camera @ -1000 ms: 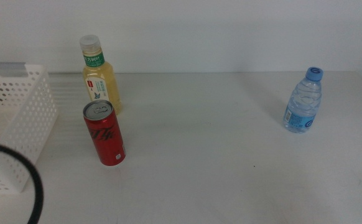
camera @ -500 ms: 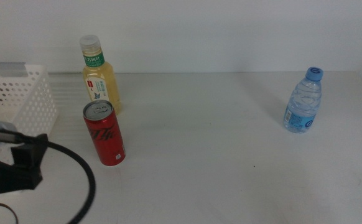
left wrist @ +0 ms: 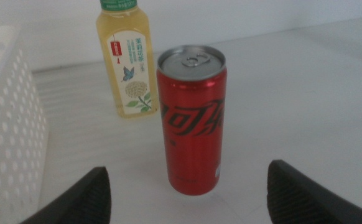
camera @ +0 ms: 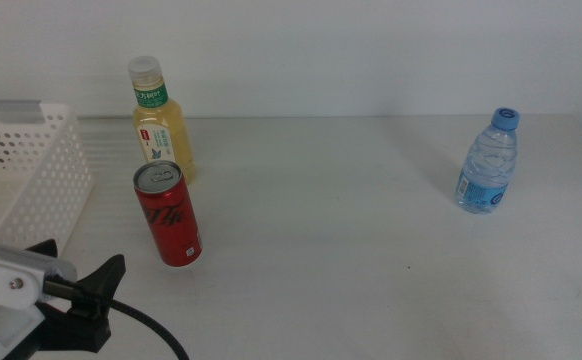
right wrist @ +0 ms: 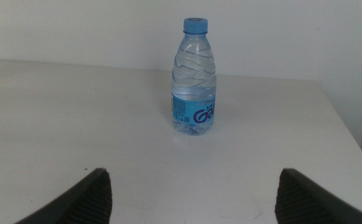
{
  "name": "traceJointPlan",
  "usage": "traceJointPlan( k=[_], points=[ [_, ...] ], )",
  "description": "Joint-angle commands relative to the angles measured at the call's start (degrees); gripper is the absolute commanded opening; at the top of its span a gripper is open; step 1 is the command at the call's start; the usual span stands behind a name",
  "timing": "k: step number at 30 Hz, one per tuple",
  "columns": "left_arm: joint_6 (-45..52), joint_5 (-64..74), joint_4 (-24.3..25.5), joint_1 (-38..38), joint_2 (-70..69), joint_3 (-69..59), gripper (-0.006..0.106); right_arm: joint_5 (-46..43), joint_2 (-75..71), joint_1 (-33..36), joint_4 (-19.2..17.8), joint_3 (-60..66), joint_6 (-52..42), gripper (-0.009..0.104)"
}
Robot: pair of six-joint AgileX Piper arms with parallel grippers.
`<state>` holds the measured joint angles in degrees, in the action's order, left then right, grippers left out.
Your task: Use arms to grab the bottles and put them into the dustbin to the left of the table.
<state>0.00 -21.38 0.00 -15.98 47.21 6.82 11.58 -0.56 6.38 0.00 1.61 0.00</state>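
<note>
Landmark: the red can (camera: 168, 214), standing upright on the off-white table (camera: 351, 250).
Red can: silver top with pull tab, black script on its side; in the left wrist view (left wrist: 192, 121) it stands centred ahead of the left gripper's jaws, not touched by them.
Yellow drink bottle (camera: 160, 120): upright just behind the red can, white cap, green-and-white label with a small red mark; the two look close but apart.
White basket (camera: 33, 190): at the table's left edge, left of the red can, with round-hole walls and a grey tab (camera: 16, 106) on its far rim.
Water bottle (camera: 490, 161): small, clear, blue cap and blue label, upright, well to the right of the red can, near the table's right side.
Left gripper (left wrist: 193, 193): low over the table, on the near side of the red can, jaws spread wide with nothing between them; the middle view shows its black body and cable (camera: 156, 335) near-left of the can.
Right gripper (right wrist: 190, 193): faces the water bottle (right wrist: 193, 78) from some way off, far right of the red can, jaws spread apart and empty.
</note>
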Motion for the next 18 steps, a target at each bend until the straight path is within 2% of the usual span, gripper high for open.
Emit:
traceJointPlan(
  k=[1,15,18],
  points=[
    [-2.12,-6.71,0.00,-0.55,0.44,0.64,0.078,-4.38,-1.53,-0.37,0.00,-0.46,-0.72,0.070],
    [-2.60,-8.57,0.00,-0.48,1.07,0.59,0.078,-4.38,-1.53,-0.37,0.00,-0.46,-0.72,0.070],
    [-2.66,-10.10,1.49,-0.48,3.10,0.59,0.078,-4.38,-1.53,-0.37,0.00,-0.46,-0.72,0.070]
  ],
)
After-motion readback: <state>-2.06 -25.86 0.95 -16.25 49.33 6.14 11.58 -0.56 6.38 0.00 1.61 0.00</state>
